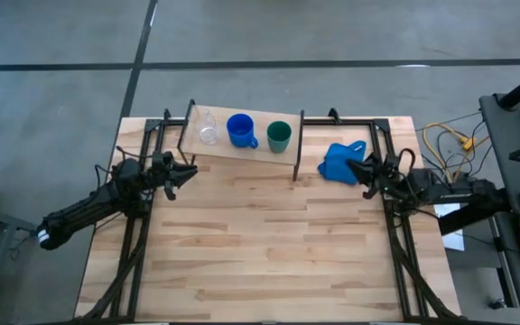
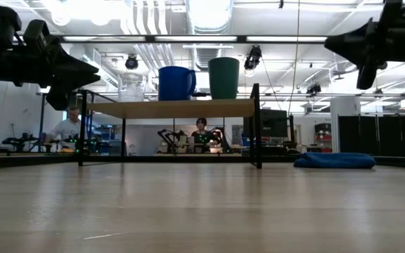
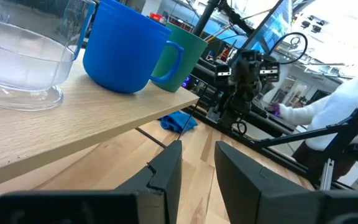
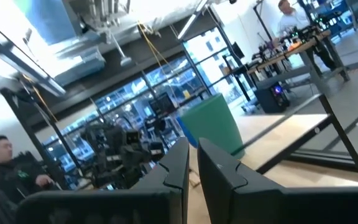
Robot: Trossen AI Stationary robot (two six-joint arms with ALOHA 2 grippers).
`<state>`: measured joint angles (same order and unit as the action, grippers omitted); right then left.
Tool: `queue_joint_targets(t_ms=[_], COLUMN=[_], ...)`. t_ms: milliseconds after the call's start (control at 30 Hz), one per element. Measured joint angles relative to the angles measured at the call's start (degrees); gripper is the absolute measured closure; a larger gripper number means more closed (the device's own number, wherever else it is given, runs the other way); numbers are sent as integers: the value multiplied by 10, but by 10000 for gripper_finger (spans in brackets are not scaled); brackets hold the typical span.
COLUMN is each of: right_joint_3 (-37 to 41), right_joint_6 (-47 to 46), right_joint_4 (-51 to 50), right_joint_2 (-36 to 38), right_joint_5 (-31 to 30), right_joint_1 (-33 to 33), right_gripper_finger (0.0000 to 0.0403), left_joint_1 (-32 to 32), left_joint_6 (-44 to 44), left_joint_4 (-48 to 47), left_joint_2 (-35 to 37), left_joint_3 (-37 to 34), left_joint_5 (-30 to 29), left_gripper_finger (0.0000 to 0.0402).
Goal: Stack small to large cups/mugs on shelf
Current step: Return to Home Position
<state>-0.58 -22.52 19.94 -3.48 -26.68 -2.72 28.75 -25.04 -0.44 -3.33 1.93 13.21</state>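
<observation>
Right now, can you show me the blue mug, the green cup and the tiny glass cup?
blue mug [image 1: 239,127]: high view, inside its open mouth.
green cup [image 2: 223,77]: low view, middle of its side.
glass cup [image 3: 23,53]: left wrist view, its clear side wall.

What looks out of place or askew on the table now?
Nothing is spilled or tipped: the clear cup, blue mug and green cup stand upright in a row on the shelf. Only the shelf sits slightly askew on the table, and a crumpled blue cloth lies beside it.
</observation>
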Motion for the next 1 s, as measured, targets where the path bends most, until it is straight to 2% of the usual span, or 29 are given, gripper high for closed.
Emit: queue_joint_targets(t_ms=[233, 1000], right_joint_3=[0, 0], right_joint_6=[0, 0], right_joint_4=[0, 0], right_joint_2=[35, 25], right_joint_5=[0, 0], right_joint_1=[0, 0], right_gripper_finger=[374, 374], left_joint_1=[0, 0], left_joint_6=[0, 0], left_joint_4=[0, 0], left_joint_2=[0, 0], left_joint_3=[0, 0], left_joint_5=[0, 0], left_gripper_finger=[320, 320])
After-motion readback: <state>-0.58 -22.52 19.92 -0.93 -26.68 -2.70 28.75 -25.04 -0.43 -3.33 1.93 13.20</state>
